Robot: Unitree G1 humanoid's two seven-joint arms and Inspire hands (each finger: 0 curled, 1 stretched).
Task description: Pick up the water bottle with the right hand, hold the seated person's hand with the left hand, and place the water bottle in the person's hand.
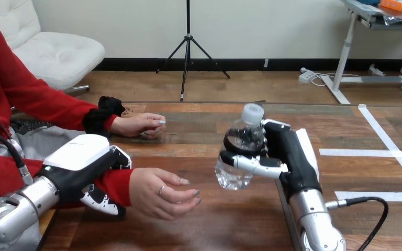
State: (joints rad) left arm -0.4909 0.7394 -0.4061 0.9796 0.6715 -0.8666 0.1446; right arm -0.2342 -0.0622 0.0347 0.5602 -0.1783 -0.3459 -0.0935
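A clear water bottle (241, 149) with a white cap stands upright above the table's middle, with my right hand (288, 157) shut on it, thumb and fingers wrapped round its body. To its left lies the person's hand (159, 193), palm open toward the bottle, a short gap apart from it. My left hand (91, 175) is shut on that hand's wrist at the red sleeve, fingers curled under and over it. The person's other hand (138, 125) rests on the table farther back at the left.
The wooden table (209, 219) stretches across the view, with bare surface in front of the bottle and at the far right. White tape lines (377, 152) mark the table's right side.
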